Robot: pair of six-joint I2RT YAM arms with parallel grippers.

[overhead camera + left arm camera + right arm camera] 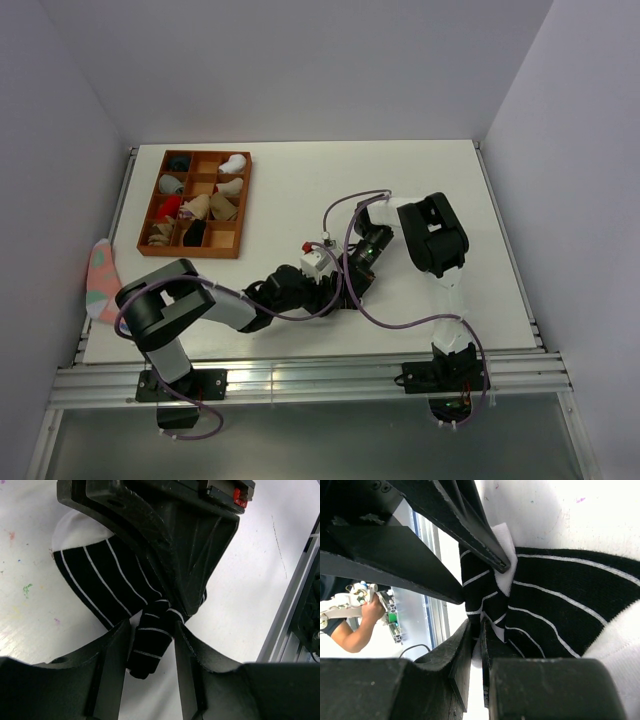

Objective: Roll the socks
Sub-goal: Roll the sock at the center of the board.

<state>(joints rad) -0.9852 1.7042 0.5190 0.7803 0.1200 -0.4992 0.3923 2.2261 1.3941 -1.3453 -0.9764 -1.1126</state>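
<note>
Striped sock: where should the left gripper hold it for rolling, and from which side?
Probably the narrow rolled end of the striped sock, approached end-on from the side away from its flat part. That end is slim enough to sit between the fingers of the left gripper, which are still open around it now. The right gripper pinches the fold beyond, so the middle is taken.
</note>
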